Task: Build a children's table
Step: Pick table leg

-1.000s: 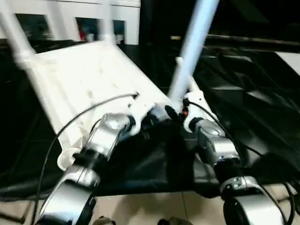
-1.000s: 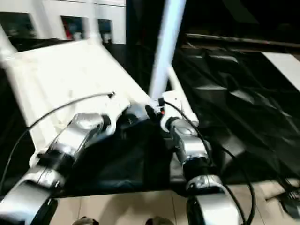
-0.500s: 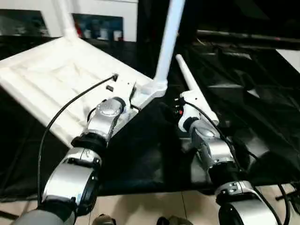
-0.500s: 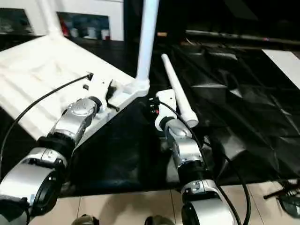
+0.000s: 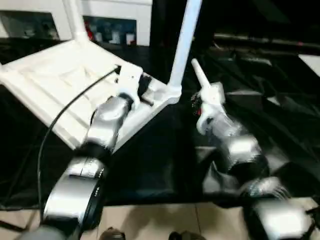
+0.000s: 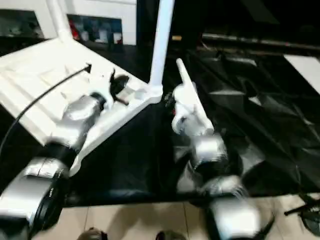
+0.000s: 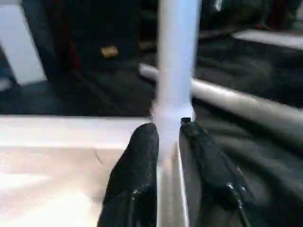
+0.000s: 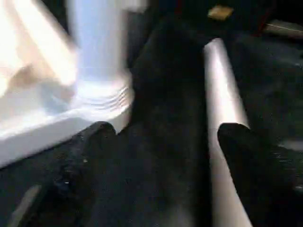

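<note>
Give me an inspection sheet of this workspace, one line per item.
Surface: black crumpled sheet over the work area; tiled floor nearest the robot.
Job's things: white table top lies underside up; one leg stands in its near corner socket, another at a far corner; a loose leg lies on the sheet.
Clutter: nothing seen.
Grippers: left pincer above the table top by the near socket; right pincer open, the loose leg by one finger.
Cables: black cable along the left arm.
Surroundings: white shelving behind.
</note>
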